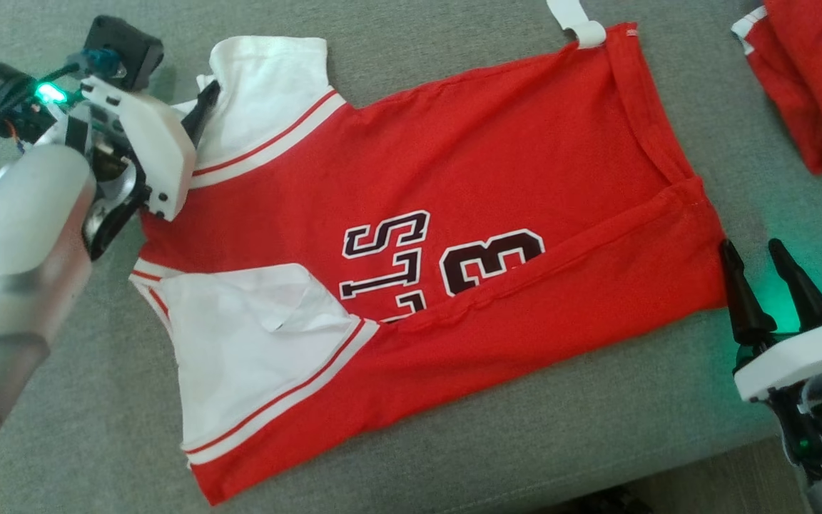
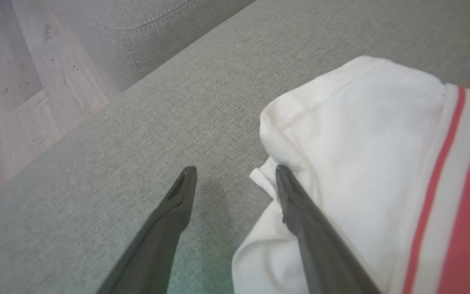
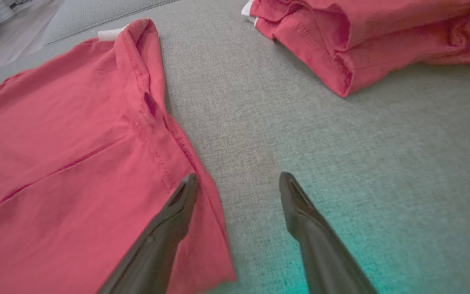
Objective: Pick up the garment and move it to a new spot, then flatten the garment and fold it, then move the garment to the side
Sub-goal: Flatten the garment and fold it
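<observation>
Grey sofa seat (image 1: 454, 442) below; lying spread across it, the garment (image 1: 418, 178), red with white sleeves, near edge folded over. Hovering wide open at the far-left sleeve (image 2: 361, 122), the left claw (image 2: 235, 173), one finger (image 2: 300, 212) over the cloth. Standing wide open just beside the right hem (image 1: 657, 121), the right claw (image 1: 750, 250).

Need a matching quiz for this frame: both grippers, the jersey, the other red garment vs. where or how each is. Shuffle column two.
Column 1
1. left gripper
2. right gripper
3. red jersey
4. second red garment

Column 2
A. bunched at the head view's upper right corner
B. open, beside the hem
C. open, at the white sleeve
D. spread on the sofa, near side folded over the lettering

Pairs: 1-C, 2-B, 3-D, 4-A
</observation>
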### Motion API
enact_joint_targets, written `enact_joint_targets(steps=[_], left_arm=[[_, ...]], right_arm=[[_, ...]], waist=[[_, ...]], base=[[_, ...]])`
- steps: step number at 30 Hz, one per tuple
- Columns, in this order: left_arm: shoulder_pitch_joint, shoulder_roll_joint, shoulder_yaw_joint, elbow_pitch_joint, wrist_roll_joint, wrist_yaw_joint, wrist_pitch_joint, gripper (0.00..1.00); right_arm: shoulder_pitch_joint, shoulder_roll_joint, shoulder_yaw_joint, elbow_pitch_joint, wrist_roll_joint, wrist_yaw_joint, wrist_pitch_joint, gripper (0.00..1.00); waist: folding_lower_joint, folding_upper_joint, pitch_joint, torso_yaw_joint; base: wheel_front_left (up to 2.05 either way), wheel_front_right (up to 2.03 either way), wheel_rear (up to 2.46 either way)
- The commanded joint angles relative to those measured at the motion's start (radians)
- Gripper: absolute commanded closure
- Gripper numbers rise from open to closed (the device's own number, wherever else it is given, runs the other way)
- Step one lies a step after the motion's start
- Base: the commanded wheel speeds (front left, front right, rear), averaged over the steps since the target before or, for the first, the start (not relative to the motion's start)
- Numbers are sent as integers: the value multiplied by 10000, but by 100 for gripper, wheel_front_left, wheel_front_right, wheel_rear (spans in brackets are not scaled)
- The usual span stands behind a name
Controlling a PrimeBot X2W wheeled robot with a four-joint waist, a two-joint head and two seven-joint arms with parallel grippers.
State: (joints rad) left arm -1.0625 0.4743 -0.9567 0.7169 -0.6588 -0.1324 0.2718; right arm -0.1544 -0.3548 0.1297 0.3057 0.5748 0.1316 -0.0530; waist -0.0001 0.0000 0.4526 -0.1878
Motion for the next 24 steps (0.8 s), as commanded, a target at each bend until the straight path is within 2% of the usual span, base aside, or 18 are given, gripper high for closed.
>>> enact_joint_targets(steps=[1,2,3,4,6,7,10,12,20,24], left_arm=[[-485,396,172,-124,-63,18,-30,0],[-500,405,57,-108,-148,18,-22,0],[-508,415,-79,-102,-246,18,18,24],[-507,425,-219,-103,-352,18,85,52],[-500,461,-484,-118,-598,18,282,92],[-502,492,-610,-151,-733,18,366,100],[-569,602,-901,-236,-1126,18,540,100],[-749,703,-1012,-274,-1115,18,266,100],[-1746,845,-1016,247,-29,249,-2197,100],[-1888,684,-972,662,39,250,-2822,100]], right_arm=[[98,-201,136,-205,-71,-9,-82,0],[101,-197,136,-217,-63,-9,-80,0],[109,-200,132,-230,-58,-9,-78,0],[121,-208,127,-238,-54,-9,-76,0],[143,-226,106,-249,-49,-9,-78,0],[149,-233,98,-260,-45,-9,-78,0],[154,-242,60,-282,-35,-9,-77,0],[153,-241,26,-288,-35,-9,-88,0],[74,-289,-85,-397,-55,-9,-127,0],[63,-289,-65,-430,-68,-9,-100,0]], waist=[[1,0,-16,-39],[1,0,-21,-72],[1,0,-26,-101],[1,0,-35,-131],[1,0,-46,-182],[1,0,-48,-205],[1,0,-46,-242],[1,0,-54,-235],[1,0,-279,-51],[1,0,-377,48]], base=[[0,0,0],[0,0,0],[0,0,0],[0,0,0],[0,0,0],[0,0,0],[0,0,0],[0,0,0],[0,0,0],[0,0,0]])
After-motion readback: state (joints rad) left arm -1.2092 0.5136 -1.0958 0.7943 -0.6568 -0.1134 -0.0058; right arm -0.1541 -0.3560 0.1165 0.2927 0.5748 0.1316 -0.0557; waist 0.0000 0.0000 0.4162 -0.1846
